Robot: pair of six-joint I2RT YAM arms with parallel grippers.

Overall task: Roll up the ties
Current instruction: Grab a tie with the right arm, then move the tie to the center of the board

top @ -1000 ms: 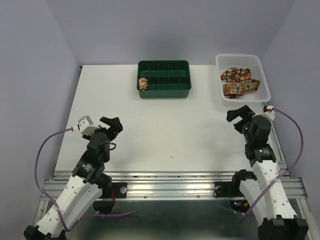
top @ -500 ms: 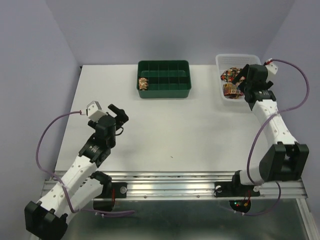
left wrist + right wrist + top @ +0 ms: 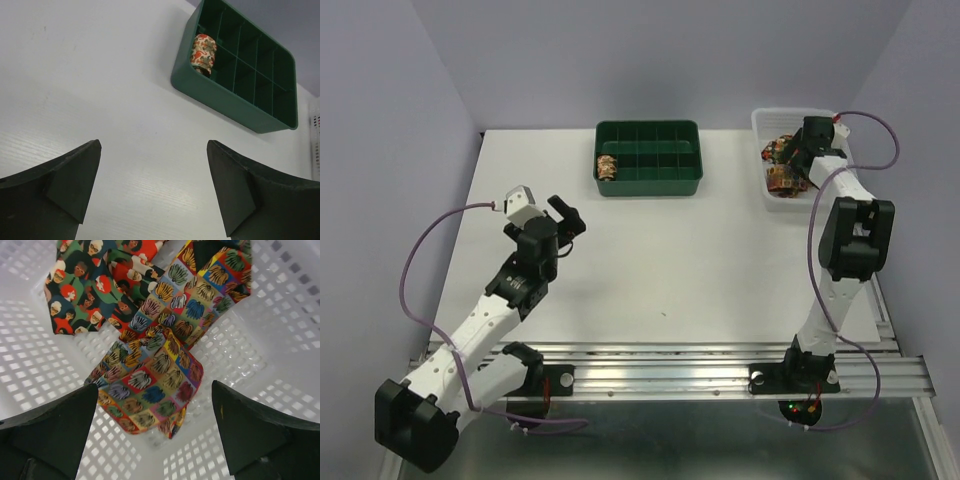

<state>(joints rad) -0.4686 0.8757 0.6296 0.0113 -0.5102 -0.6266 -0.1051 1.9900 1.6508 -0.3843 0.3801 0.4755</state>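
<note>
- Right claw (image 3: 155, 390), wide, has swung from just in front into the white basket (image 3: 280, 300) at the far right corner of the table (image 3: 670, 260), above loose ties (image 3: 150, 370).
- Left claw (image 3: 154, 145) wide, empty; pickup pending.

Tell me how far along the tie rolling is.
Done: one roll sits in the tray. In hand: the open right tool hangs over loose ties in the basket, gripping nothing. To do: those ties, unrolled. The left tool is open, empty.
</note>
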